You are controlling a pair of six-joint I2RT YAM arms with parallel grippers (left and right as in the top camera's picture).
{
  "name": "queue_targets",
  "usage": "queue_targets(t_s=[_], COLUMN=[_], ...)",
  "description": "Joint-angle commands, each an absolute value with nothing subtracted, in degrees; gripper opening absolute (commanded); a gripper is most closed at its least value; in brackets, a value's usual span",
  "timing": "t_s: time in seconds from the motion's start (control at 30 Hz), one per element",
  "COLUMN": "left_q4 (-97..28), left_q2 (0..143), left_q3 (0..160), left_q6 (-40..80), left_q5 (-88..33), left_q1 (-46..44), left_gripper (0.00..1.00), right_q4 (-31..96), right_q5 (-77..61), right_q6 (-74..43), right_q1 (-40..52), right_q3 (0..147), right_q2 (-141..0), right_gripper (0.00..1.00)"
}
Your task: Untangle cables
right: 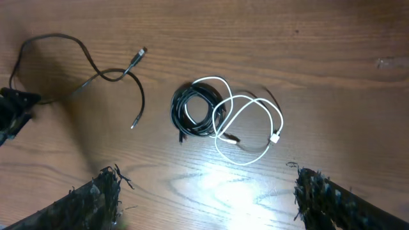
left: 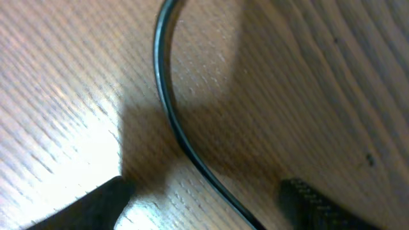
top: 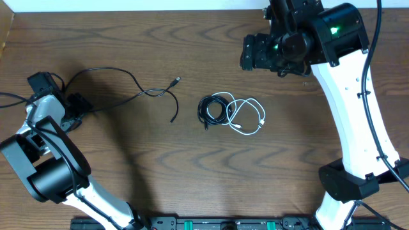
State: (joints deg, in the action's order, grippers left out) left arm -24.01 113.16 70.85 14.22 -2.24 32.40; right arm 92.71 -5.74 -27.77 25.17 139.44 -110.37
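Where the left gripper (left: 204,191) hangs: low over the wooden table (top: 287,172), at the left edge of the overhead view.
Left fingers (left: 96,204): spread apart, one dark tip in each bottom corner of the left wrist view, with nothing pinched between them.
Loose black cable (left: 157,64): lies flat on the wood and runs down between those two tips, touching neither. Its shadow falls just beside it.
Same cable, farther out: in the overhead view it loops up and to the right from the left gripper and crosses itself left of centre. It ends in two plugs, one higher with a silvery tip and one lower.
Coiled black cable (right: 179,115): a tight round coil at the centre of the table, to the right of the loose cable's ends and apart from them.
White cable (right: 276,135): laid in wide loops that overlap the right side of the black coil and spread out to the right. One loop crosses the coil's top, and a white plug lies at the lower right of the loops.
Right gripper (right: 208,185): high above the table at the upper right of the overhead view, with all three cables in its wrist view.
Right fingers (right: 96,198): wide apart, holding nothing, their frayed dark pads in the bottom corners of the right wrist view.
Green lamp (top: 333,29): lit on the right arm's dark housing, top right of the overhead view.
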Motion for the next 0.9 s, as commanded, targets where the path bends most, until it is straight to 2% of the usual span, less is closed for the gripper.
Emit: queue_targets(t_s=[0.0, 0.03, 0.17, 0.2, 0.7, 0.73, 0.77, 0.8, 0.87], left_q4=[-23.88, -23.88, -23.9, -23.9, -19.55, -19.86, -20.97, -22.85, -27.11], left_q2=[114.17, 114.17, 113.73, 113.27, 96.97, 96.51, 96.42, 96.53, 97.69], left_q3=[70.7, 70.76, 71.85, 72.34, 93.82, 93.78, 93.78, 93.76, 93.51], left_q6=[14.04, 14.02, 14.0, 14.04, 14.04, 14.04, 14.04, 14.04, 14.04], left_q5=[-1.87, -1.87, -1.89, -1.91, -8.08, -8.03, -8.01, -7.94, -7.88], left_q1=[32.32, 32.32, 32.32, 32.32, 29.3, 29.28, 29.28, 29.28, 29.28], left_gripper=[0.56, 0.43, 0.1, 0.08, 0.08, 0.26, 0.53, 0.66, 0.77], right_q4=[92.25, 92.14, 92.12, 92.12, 90.32, 90.15, 90.02, 90.0, 90.04], right_q5=[-5.48, -5.48, -5.48, -5.48, -5.48, -5.48, -5.48, -5.48, -5.48], right_q6=[-26.92, -26.92, -26.89, -26.89, -26.89, -26.89, -26.92, -26.92, -26.89], right_q1=[25.61, 25.61, 25.61, 25.61, 26.5, 26.68, 26.81, 26.85, 27.09], right_q3=[139.7, 139.7, 139.7, 139.7, 139.7, 139.7, 139.7, 139.7, 139.7], right_q2=[-111.04, -111.04, -111.04, -111.04, -111.7, -111.7, -111.7, -111.7, -111.7], right_gripper=[0.86, 0.86, 0.86, 0.86, 0.86, 0.87, 0.87, 0.87, 0.89])
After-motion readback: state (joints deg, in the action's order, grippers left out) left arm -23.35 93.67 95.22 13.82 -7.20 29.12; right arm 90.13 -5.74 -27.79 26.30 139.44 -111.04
